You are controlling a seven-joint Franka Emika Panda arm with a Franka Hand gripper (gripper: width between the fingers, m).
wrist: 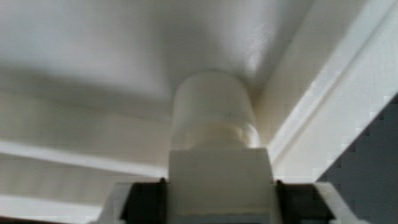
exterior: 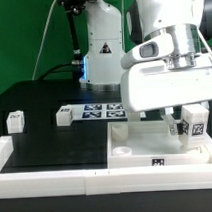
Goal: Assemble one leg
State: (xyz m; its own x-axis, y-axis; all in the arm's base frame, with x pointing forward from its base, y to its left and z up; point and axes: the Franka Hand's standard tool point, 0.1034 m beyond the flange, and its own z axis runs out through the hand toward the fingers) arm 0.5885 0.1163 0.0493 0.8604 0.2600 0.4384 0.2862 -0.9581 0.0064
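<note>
One leg [exterior: 195,128] is in hand right now. You will find it on the exterior view's right, low over the right side of the big white tray [exterior: 146,158]. The gripper [exterior: 185,118] is clenched on it. In the wrist view the leg fills the whole gap between the two dark fingers [wrist: 146,205], with no space on either side.

My guess is that you are at the step of setting the leg in its place on the tray. I cannot tell whether the leg's end is touching the tray or hanging just above it, because that spot is hard to make out. The next move is to open the gripper: the leg is already at its corner hole. If it is tilted or off to one side, it may not go in.

The leg is small and white. From outside it looks like a little block with a black-and-white square tag on it. From the wrist you see a square body that turns into a smooth round end — pointing away at the tray.

Two more blocks like it, one [exterior: 15,120] and another [exterior: 62,116], wait on the black table [exterior: 46,147] to the left, well apart from the gripper. The marker board [exterior: 102,111] lies between them and the arm.
</note>
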